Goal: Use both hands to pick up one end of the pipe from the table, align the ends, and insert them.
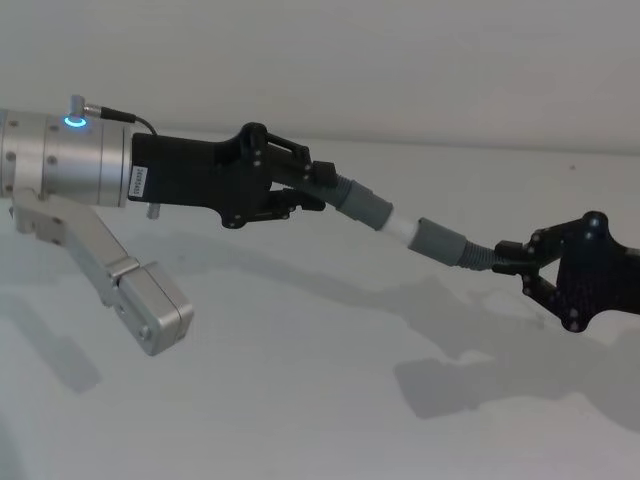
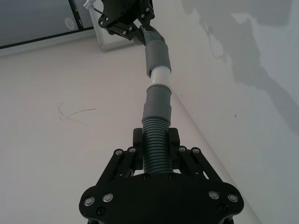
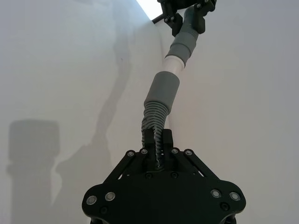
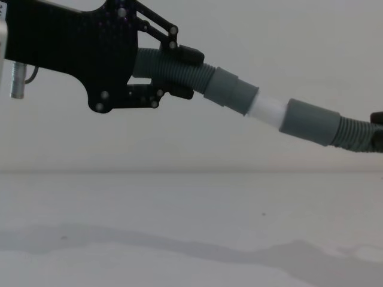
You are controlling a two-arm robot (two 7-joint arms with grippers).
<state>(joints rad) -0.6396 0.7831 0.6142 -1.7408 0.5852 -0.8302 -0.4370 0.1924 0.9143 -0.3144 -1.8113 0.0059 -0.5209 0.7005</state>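
White tip (image 4: 266,109) inside socket cuff (image 4: 311,122)

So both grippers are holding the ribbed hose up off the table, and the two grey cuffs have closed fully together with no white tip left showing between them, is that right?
Not quite: the cuffs have not closed fully. In the chest view a band of white tip shows between the left cuff and right cuff. The left gripper and right gripper do hold the hose off the table.

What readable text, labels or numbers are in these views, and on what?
None readable.
Left gripper: a small white sticker on its black body near the silver wrist, print too small to read.
Right gripper, grey hose, cuffs and table: no markings visible.
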